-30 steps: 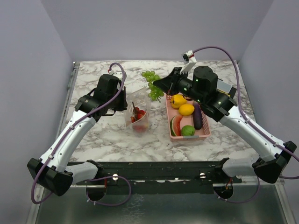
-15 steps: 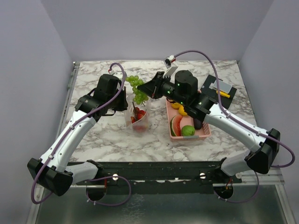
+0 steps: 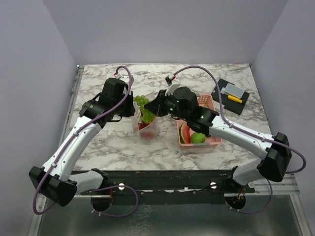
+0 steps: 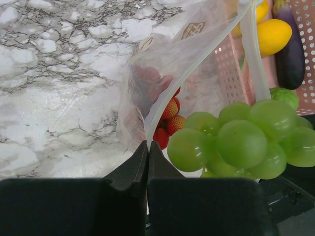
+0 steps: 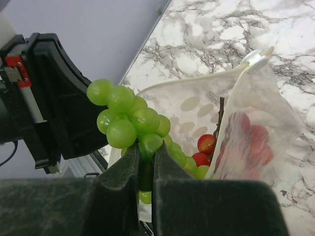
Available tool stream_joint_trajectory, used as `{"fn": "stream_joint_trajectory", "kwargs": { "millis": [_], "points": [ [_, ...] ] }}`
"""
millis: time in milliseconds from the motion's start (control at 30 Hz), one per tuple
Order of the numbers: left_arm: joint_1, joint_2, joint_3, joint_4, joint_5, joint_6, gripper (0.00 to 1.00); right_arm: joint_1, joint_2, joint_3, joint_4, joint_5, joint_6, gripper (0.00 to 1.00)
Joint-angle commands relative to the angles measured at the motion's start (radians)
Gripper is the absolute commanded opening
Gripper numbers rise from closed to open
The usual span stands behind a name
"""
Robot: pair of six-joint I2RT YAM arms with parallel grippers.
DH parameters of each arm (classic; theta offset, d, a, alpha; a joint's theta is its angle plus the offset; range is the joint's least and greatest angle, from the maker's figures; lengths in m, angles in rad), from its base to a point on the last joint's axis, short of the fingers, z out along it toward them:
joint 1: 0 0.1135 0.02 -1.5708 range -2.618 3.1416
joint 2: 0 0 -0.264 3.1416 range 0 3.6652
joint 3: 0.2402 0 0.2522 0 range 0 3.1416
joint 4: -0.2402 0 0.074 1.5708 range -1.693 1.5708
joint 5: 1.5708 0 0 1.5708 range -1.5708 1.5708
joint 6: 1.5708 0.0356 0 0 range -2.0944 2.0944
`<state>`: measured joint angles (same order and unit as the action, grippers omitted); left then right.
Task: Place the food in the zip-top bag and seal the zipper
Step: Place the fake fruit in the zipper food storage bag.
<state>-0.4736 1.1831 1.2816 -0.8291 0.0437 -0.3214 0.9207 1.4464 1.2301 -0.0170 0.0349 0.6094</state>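
Note:
The clear zip-top bag (image 3: 146, 127) stands upright mid-table with red strawberries (image 4: 167, 123) inside. My left gripper (image 4: 147, 147) is shut on the bag's mouth edge, holding it open. My right gripper (image 5: 145, 157) is shut on a green grape bunch (image 5: 130, 120) and holds it over the bag's mouth, its lower grapes inside the opening. The bunch also shows in the top view (image 3: 144, 108) and in the left wrist view (image 4: 236, 142). The bag's dotted face (image 5: 192, 110) and white zipper strip (image 5: 256, 58) show in the right wrist view.
A pink perforated basket (image 3: 206, 101) right of the bag holds a watermelon slice (image 3: 185, 132), a green fruit (image 3: 198, 138), a yellow lemon (image 4: 273, 35) and a purple eggplant (image 4: 290, 54). A black mat (image 3: 231, 95) with grey and yellow items lies at the back right.
My right gripper has carried the grape bunch leftward from beside the basket to the bag's mouth and lowered it. The left gripper and bag have stayed put.

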Motion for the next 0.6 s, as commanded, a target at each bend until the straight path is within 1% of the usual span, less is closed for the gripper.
{"fn": "stream_joint_trajectory", "kwargs": {
  "millis": [0, 200, 433, 467, 567],
  "points": [
    [0.001, 0.004, 0.027, 0.027, 0.019, -0.016, 0.0, 0.028, 0.003, -0.009, 0.02, 0.04, -0.029, 0.01],
    [0.001, -0.004, 0.025, 0.027, 0.012, -0.019, 0.0, 0.05, 0.023, -0.012, -0.091, 0.029, -0.051, 0.01],
    [0.001, -0.006, 0.019, 0.028, 0.009, -0.021, 0.0, 0.076, 0.029, -0.036, -0.18, 0.059, -0.051, 0.01],
    [0.001, -0.006, 0.018, 0.029, 0.01, -0.021, 0.0, 0.08, 0.036, -0.031, -0.202, 0.06, -0.052, 0.02],
    [0.001, -0.006, 0.019, 0.031, 0.011, -0.021, 0.0, 0.093, 0.063, -0.011, -0.26, 0.065, -0.059, 0.09]
  ]
}}
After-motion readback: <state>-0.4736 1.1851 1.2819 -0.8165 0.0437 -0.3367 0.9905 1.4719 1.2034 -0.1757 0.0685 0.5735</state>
